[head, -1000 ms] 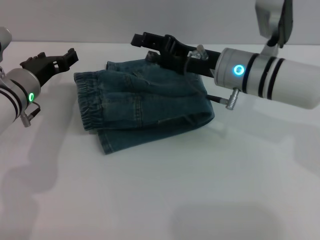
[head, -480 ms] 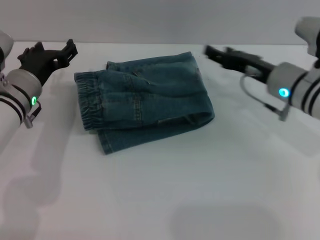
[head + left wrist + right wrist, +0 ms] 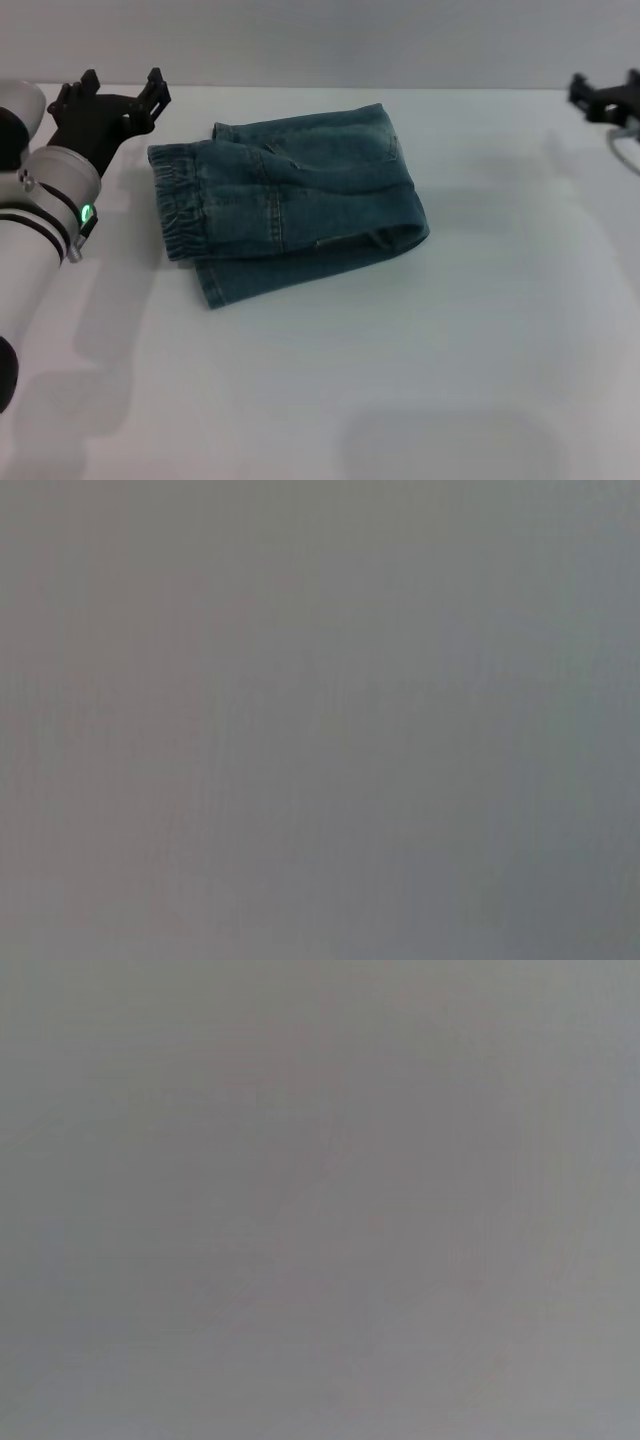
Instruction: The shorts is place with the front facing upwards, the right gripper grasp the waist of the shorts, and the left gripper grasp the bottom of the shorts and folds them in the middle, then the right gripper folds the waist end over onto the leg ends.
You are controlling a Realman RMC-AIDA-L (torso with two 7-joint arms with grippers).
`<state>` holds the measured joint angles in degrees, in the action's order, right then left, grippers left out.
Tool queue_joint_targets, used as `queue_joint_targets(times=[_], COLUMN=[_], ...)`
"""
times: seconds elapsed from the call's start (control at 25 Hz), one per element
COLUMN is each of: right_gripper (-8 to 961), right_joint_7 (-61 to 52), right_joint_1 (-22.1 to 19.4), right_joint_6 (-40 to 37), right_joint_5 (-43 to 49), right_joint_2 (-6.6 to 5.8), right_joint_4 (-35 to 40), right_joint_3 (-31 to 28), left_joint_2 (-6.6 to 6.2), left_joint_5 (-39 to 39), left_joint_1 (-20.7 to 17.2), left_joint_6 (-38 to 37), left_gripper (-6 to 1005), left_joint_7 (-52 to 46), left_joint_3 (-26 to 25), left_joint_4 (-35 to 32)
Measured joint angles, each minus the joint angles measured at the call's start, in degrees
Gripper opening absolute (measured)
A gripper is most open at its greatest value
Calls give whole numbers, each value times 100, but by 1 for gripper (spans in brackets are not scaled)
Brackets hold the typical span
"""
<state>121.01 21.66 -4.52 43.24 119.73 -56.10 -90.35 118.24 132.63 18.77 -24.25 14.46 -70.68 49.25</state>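
White worktop (image 3: 420, 360) fills the head view, matte and plain. Denim shorts (image 3: 285, 205) lie on it just left of centre, folded into a compact, roughly square bundle: gathered elastic waistband at the bundle's left edge, a rounded fold along the right edge, one lower layer sticking out at the near left corner. Nothing touches the cloth. Left tool (image 3: 112, 100) hangs at the far left, just beside the waistband corner but apart from it, prongs spread, holding nothing; green lamp lit on its arm. Right tool (image 3: 603, 95) sits at the far right edge, well apart from the shorts, mostly cropped; part open, holding nothing. Both wrist views show only blank grey.
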Motion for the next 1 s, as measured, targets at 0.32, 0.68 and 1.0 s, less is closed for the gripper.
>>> queue_joint_targets(times=[0.32,0.68,1.0], right_gripper=[653,652,653], right_joint_7=[-1442,-7825,-12714], right_joint_1=[384,88,661], right_joint_6=[-3622,-5852,-6847], right_joint_5=[2423,7425,8769], right_joint_2=[-34,-51,-66], right_joint_4=[-193,1718,3802], right_joint_3=[1241,3542,4230], left_joint_2=[4,20,19], left_joint_5=[-5,-11,-7], left_joint_1=[41,358,675], left_joint_6=[-64,-341,-1087], left_gripper=[811,810,810], left_joint_7=[-4,-126,-826], left_joint_3=[126,342,1057], left_joint_4=[-50,-441,-1023])
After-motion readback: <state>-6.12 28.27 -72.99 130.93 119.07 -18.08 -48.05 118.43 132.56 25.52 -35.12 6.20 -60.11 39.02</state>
